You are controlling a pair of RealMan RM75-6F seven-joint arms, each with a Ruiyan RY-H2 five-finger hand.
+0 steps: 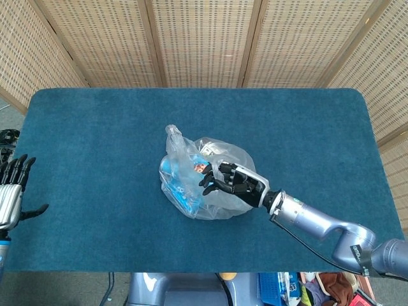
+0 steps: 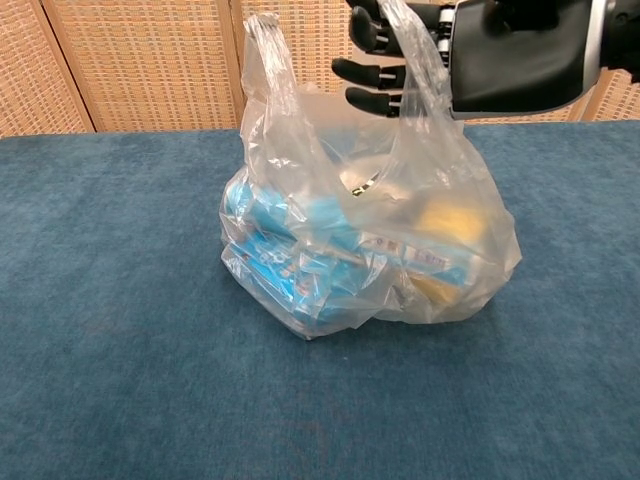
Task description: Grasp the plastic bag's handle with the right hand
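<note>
A clear plastic bag [image 2: 360, 250] with blue packets inside sits mid-table, also in the head view [image 1: 185, 185]. Its two handles stand up. The right handle [image 2: 415, 90] loops over the fingers [image 2: 375, 70] of my black right hand [image 2: 500, 50], which curl around it and hold it taut above the bag. In the head view the same right hand [image 1: 233, 182] lies over the bag's top. The other handle [image 2: 268, 70] stands free to the left. My left hand [image 1: 13, 191] hovers off the table's left edge, fingers spread and holding nothing.
The blue felt table [image 1: 95, 140] stretches all round the bag. Wicker screens [image 1: 204, 38] close off the back. My right forearm [image 1: 312, 220] reaches in from the front right corner.
</note>
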